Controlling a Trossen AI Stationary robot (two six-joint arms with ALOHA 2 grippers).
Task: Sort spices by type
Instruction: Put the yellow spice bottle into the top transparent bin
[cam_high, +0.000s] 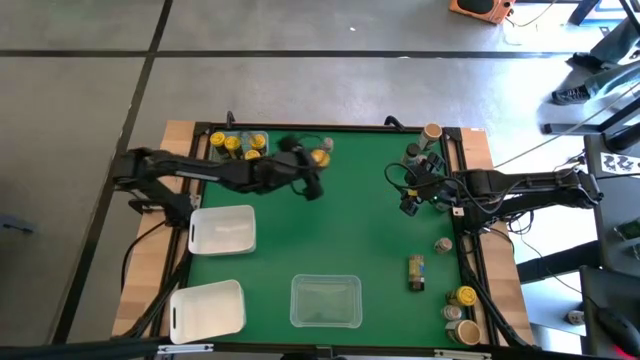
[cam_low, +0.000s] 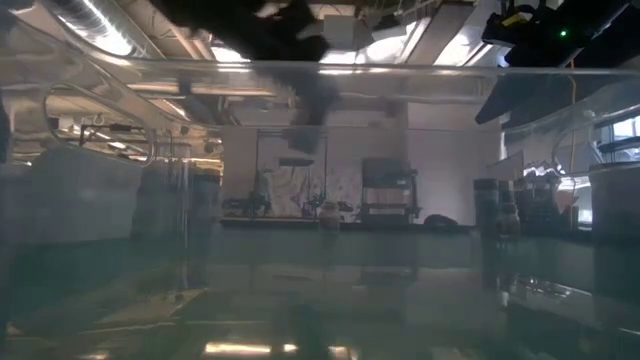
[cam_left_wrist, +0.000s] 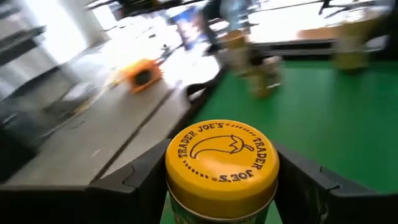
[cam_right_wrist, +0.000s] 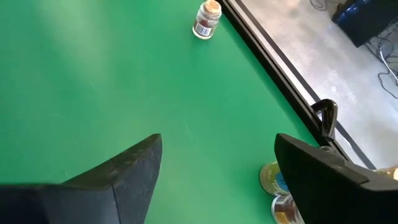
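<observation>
A spice jar with a yellow lid (cam_left_wrist: 222, 158) sits between the fingers of my left gripper (cam_left_wrist: 222, 199), which is shut on it. In the high view this jar (cam_high: 321, 157) and my left gripper (cam_high: 312, 168) are over the mat's far middle, just right of a clear tray (cam_high: 222, 133) holding several yellow-lidded jars (cam_high: 240, 145). My right gripper (cam_right_wrist: 217, 168) stands open over bare green mat at the right (cam_high: 410, 203). More jars stand along the right side: a tan-lidded one (cam_high: 432, 132), one lying down (cam_high: 416, 272) and a yellow-lidded one (cam_high: 465, 296). My left gripper pinches the jar's body just below the yellow lid (cam_left_wrist: 186, 208) between its two fingers (cam_left_wrist: 134, 180), one on each side. The fingers come nearly level from the table's left. The jar stands upright in the hold, lid up, lifted clear of the mat.
Two white trays (cam_high: 222, 228) (cam_high: 207, 308) lie at the left, and a clear tray (cam_high: 325, 300) sits at the near middle. The right wrist view shows a tan-lidded jar (cam_right_wrist: 207, 18) near the mat's edge and two jars (cam_right_wrist: 273, 177) beside my right finger.
</observation>
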